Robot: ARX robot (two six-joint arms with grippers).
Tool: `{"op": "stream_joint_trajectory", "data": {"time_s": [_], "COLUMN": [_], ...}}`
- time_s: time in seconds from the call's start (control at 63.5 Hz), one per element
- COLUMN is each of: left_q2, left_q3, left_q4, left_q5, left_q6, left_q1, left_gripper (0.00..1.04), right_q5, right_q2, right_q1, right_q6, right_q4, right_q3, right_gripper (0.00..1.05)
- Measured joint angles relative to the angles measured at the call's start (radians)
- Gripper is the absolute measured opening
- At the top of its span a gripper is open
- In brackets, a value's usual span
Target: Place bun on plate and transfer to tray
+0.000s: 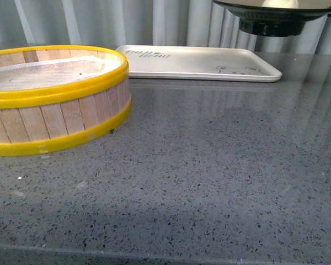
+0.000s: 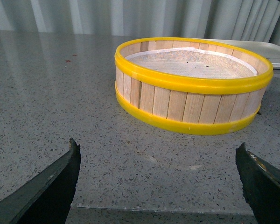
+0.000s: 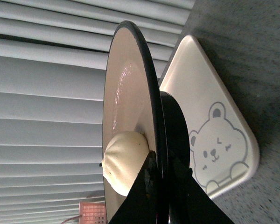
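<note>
Right wrist view, right fingers (image 3: 142,198) grip plate (image 3: 130,88) rim above tray (image 3: 198,88) corner

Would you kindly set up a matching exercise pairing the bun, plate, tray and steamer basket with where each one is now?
1. bun
2. plate
3. tray
4. steamer basket

A. flat on the counter at the back, bare
B. held by its rim in the right gripper, off the counter
C. resting on the plate
D. on the counter, left of the tray

Pairs: 1-C, 2-B, 3-A, 4-D
</note>
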Motion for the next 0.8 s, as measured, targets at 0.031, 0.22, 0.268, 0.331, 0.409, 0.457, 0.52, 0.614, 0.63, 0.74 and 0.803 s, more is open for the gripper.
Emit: {"op": "stream_joint_trajectory", "data": {"time_s": [0.031,0.22,0.268,0.331,0.409,0.457,0.52,0.614,0.63,0.74,0.803], "left_q2": [0.000,0.000,0.000,0.000,0.000,0.000,0.000,0.000,0.000,0.000,0.000], "left_q3": [0.000,0.000,0.000,0.000,0.000,0.000,0.000,0.000,0.000,0.000,0.000], "left_q4": [0.000,0.000,0.000,0.000,0.000,0.000,0.000,0.000,0.000,0.000,0.000], "left_q5": [0.000,0.000,0.000,0.000,0.000,0.000,0.000,0.000,0.000,0.000,0.000], "left_q6": [0.000,0.000,0.000,0.000,0.000,0.000,0.000,0.000,0.000,0.000,0.000], "left_q1": [0.000,0.000,0.000,0.000,0.000,0.000,0.000,0.000,0.000,0.000,0.000], "left_gripper": [0.98,0.98,0.98,0.98,0.98,0.98,0.98,0.98,0.98,0.98,0.98], "right_q5": [-0.006,-0.040,-0.048,-0.054,-0.055,-0.059,-0.068,-0.073,-0.073,-0.084,-0.093], "right_q2": [0.027,0.169,0.199,0.246,0.299,0.329,0.378,0.454,0.461,0.504,0.510], "right_q1": [0.006,0.028,0.029,0.030,0.030,0.031,0.032,0.041,0.042,0.057,0.068], "right_q6": [0.000,-0.002,0.000,0.005,0.005,0.005,0.004,-0.001,-0.002,-0.017,-0.020], "right_q4": [-0.009,-0.063,-0.084,-0.101,-0.136,-0.160,-0.201,-0.253,-0.257,-0.297,-0.295], "right_q3": [0.041,0.246,0.291,0.353,0.423,0.463,0.528,0.631,0.639,0.703,0.708], "right_gripper": [0.02,0.02,0.02,0.02,0.02,0.02,0.02,0.02,0.02,0.02,0.02]}}
